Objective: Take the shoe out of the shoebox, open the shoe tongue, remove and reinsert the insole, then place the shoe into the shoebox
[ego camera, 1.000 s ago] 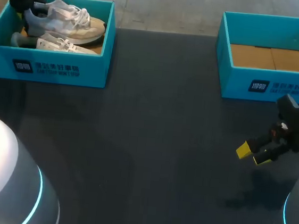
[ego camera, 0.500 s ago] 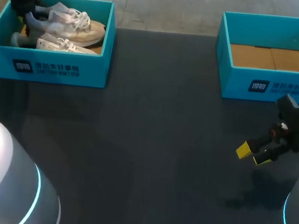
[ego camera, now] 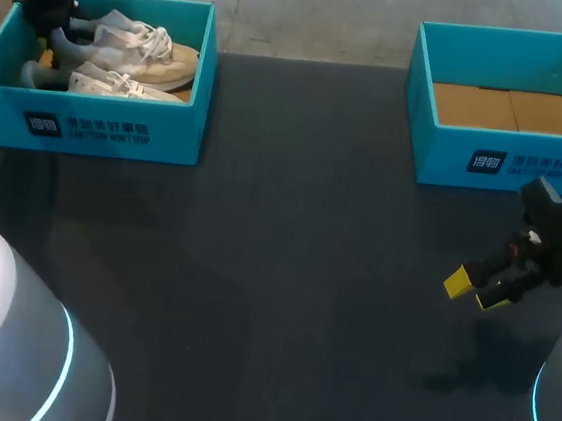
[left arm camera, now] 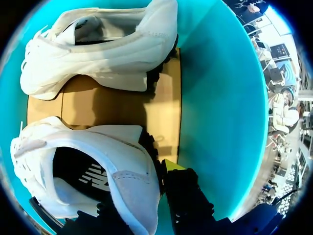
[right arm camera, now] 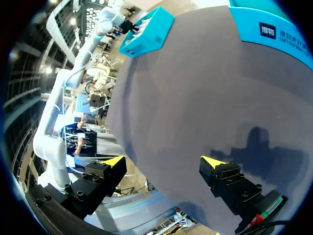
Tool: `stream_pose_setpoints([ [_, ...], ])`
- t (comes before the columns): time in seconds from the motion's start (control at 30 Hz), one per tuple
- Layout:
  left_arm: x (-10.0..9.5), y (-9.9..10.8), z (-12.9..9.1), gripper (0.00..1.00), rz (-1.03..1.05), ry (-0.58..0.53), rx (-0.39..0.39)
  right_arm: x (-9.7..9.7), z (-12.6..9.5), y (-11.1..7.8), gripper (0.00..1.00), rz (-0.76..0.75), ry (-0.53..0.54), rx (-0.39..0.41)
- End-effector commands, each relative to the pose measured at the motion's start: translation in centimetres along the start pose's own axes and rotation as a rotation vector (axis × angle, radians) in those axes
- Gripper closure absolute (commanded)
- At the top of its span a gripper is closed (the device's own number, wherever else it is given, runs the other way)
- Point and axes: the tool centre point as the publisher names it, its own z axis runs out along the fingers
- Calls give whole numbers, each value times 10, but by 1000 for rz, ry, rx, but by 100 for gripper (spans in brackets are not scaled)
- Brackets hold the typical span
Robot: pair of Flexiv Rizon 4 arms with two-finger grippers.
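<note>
Putting the shoe in is the step in hand: the left gripper is clamped on its heel, inside the shoebox at the table's far left corner, beside the other shoe. Next, I judge, the left gripper must open to release the shoe; the right gripper hangs open near the right edge

Table: left shoebox at far left corner, right shoebox at far right. In left shoebox: rear shoe behind front shoe, toes rightward. Left gripper at rear shoe's heel, heel wall between fingers. Right gripper above table, before right shoebox.
</note>
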Motion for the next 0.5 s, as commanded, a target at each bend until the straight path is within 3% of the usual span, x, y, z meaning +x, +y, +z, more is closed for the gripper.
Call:
stream_pose_setpoints([
  [0.03, 2, 10, 4, 100, 7, -7, 29, 0, 0, -1, 0, 1, -2, 0],
  [0.23, 3, 8, 6, 100, 7, -12, 30, 0, 0, -1, 0, 1, -2, 0],
  [0.3, 4, 8, 7, 78, 5, -19, 30, 0, 0, -1, 0, 1, -2, 0],
  [0.5, 4, 8, 7, 76, 2, -27, 30, 0, 0, -1, 0, 1, -2, 0],
])
